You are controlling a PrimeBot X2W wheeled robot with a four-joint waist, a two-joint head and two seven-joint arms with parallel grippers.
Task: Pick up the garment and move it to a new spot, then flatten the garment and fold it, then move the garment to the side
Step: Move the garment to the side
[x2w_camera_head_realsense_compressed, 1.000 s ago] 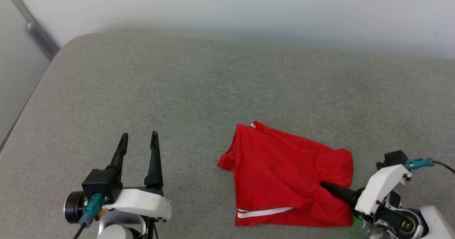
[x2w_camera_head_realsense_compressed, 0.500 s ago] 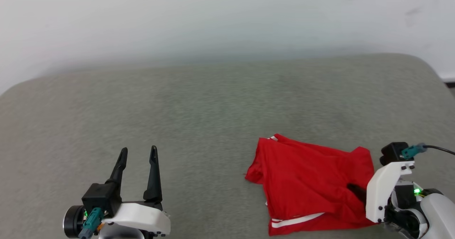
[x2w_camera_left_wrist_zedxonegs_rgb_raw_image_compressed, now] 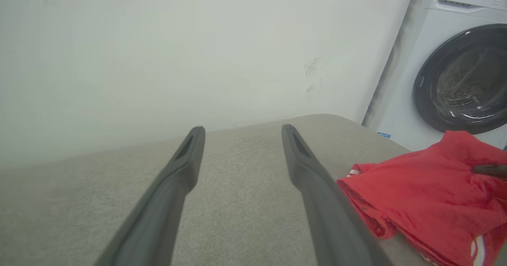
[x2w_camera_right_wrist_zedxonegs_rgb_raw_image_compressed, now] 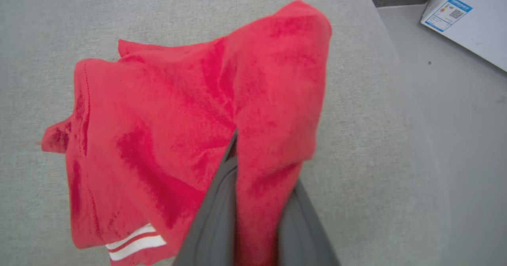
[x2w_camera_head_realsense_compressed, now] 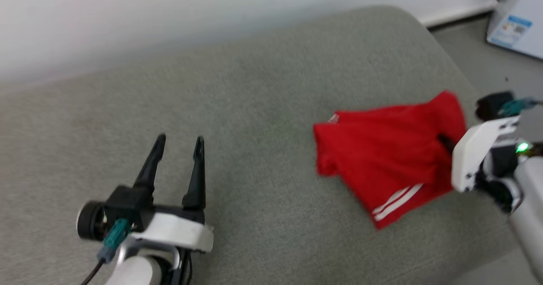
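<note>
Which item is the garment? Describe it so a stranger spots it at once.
Start at the broad grey-green fabric-covered cushion, then go to its right end. There is a crumpled red cloth T-shirt, the only bright thing on it, white stripes along one edge, pinched in the right gripper's jaws.

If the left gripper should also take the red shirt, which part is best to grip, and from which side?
Probably the bunched edge of the garment nearest the left gripper, approached from the robot's left, low over the cushion. The right gripper pinches the opposite side, leaving this fold loose and free.
</note>
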